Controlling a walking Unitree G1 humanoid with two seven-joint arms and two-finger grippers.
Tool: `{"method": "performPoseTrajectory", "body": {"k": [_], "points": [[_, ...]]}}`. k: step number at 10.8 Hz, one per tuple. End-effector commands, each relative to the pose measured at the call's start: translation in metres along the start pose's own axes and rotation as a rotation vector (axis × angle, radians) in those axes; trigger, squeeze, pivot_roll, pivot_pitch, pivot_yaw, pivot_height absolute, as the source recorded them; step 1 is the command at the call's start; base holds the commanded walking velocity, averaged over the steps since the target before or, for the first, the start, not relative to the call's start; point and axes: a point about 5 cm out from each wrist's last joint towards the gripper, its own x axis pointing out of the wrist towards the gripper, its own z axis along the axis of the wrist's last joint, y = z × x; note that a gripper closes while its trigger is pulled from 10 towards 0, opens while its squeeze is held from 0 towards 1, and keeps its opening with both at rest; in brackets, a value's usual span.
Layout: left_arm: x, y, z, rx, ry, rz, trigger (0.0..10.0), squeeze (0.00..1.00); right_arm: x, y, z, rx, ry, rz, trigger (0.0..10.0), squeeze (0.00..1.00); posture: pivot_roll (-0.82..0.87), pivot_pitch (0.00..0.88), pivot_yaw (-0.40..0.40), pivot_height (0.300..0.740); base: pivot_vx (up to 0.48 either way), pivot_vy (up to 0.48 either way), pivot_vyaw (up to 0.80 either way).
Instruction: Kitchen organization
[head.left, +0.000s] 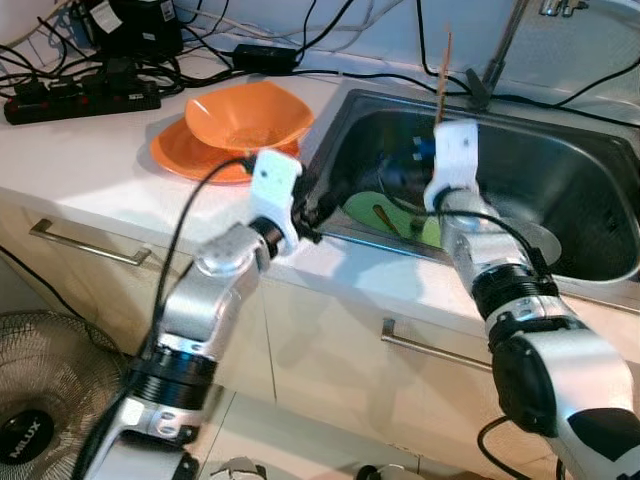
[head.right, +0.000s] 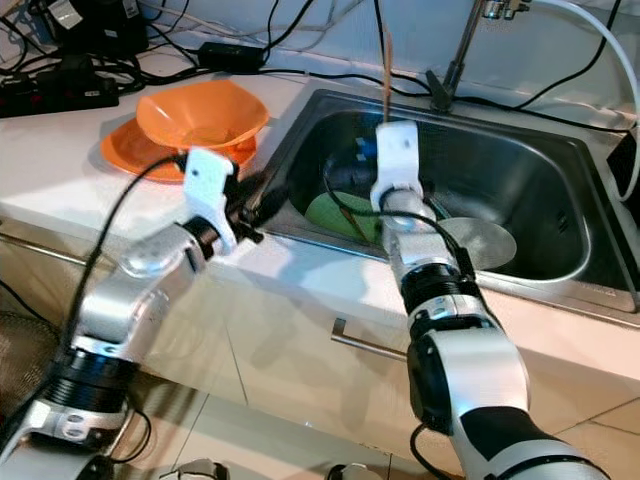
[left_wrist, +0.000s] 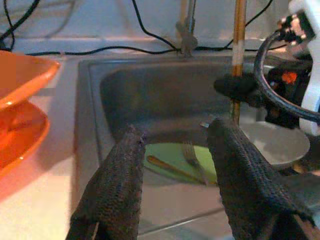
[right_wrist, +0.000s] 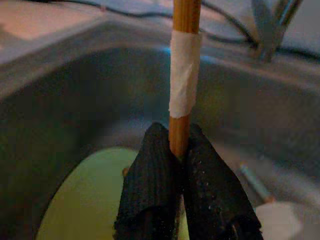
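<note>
Over the sink (head.left: 590, 190), the right claw (right_wrist: 179, 150) is pinched on a wooden stick (right_wrist: 184, 75), which stands upright between its two fingers and rises well above them toward the faucet (head.left: 500, 50). A band of white tape (right_wrist: 184, 75) wraps the stick just above the fingertips. Below the claw, on the sink floor, lies a green plate (left_wrist: 175, 157) with a fork (left_wrist: 192, 157) and a second brown-handled utensil on it; a white dish (left_wrist: 280, 142) lies beside it, farther to the right.

The left claw (left_wrist: 172, 145) hovers at the sink's left rim, its fingers spread with nothing between them, pointing toward the green plate.

On the counter (head.left: 90, 160) left of the sink, an orange bowl (head.left: 245, 115) sits on an orange plate (head.left: 185, 155). Black cables and a power strip (head.left: 80, 100) lie along the back wall.
</note>
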Motion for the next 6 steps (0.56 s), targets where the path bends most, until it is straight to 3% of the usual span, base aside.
{"method": "performPoseTrajectory", "body": {"k": [1,4,5,6], "points": [[0.002,-0.006,-0.005,0.017,0.019,-0.026,10.0,0.0,0.001,-0.003,-0.001,0.022,0.041,0.004,10.0,0.0,0.09,0.021,-0.05,0.74,0.0,0.0,0.0],[0.005,-0.017,-0.01,0.011,0.033,-0.06,10.0,0.0,-0.001,0.002,-0.019,0.019,0.128,0.027,10.0,0.0,0.1,0.012,-0.057,0.74,0.0,0.0,0.0],[0.005,-0.018,-0.01,0.013,0.033,-0.064,10.0,0.0,-0.001,0.006,-0.02,0.024,0.134,0.048,10.0,0.17,0.1,0.011,-0.059,0.74,0.0,0.0,0.0],[0.005,-0.019,-0.011,0.013,0.033,-0.066,10.0,0.0,-0.001,0.007,-0.02,0.027,0.134,0.049,10.0,0.77,0.1,0.011,-0.06,0.74,0.0,0.0,0.0]]}}
